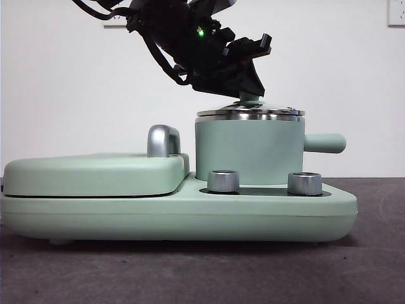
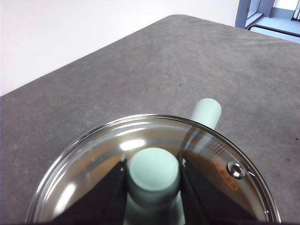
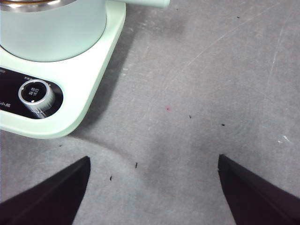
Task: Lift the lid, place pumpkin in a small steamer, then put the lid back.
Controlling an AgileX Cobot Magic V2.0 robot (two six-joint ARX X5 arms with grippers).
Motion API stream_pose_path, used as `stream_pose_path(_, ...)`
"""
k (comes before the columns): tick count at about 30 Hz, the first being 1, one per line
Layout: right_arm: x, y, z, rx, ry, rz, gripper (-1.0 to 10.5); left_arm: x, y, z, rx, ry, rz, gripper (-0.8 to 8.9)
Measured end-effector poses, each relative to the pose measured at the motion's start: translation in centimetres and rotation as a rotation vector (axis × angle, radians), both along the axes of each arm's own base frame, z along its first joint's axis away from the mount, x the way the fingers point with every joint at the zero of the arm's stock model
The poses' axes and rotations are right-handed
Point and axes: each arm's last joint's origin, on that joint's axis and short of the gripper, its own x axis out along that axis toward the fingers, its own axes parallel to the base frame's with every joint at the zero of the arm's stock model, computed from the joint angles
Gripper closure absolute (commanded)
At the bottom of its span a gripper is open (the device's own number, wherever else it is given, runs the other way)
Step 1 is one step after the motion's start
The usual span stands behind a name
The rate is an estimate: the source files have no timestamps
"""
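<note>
A white wall (image 1: 63, 76) is backing the grey table (image 1: 190, 272), where the small steamer (image 1: 247, 152) is sitting on its mint-green base (image 1: 177, 215), the left gripper (image 2: 153, 174) clenching the seated lid (image 2: 225, 159) by its knob (image 2: 153, 168), the right gripper (image 3: 152, 187) hanging released above bare tabletop.

The right pincer (image 3: 152, 192) is hanging with its two black jaws spread wide apart over the bare grey counter (image 3: 211, 93). Off to one side, the small steamer (image 3: 51, 30) is sitting on a mint-green base (image 3: 101, 89) with a chrome dial (image 3: 36, 96).
</note>
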Motion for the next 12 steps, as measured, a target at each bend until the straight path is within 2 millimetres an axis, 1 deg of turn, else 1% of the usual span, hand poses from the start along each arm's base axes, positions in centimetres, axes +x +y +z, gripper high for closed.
stream_pose_path(12,0.0,0.0,0.0,0.0,0.0,0.0,5.3,-0.04,0.01,-0.11,0.009,0.01,0.0,8.04)
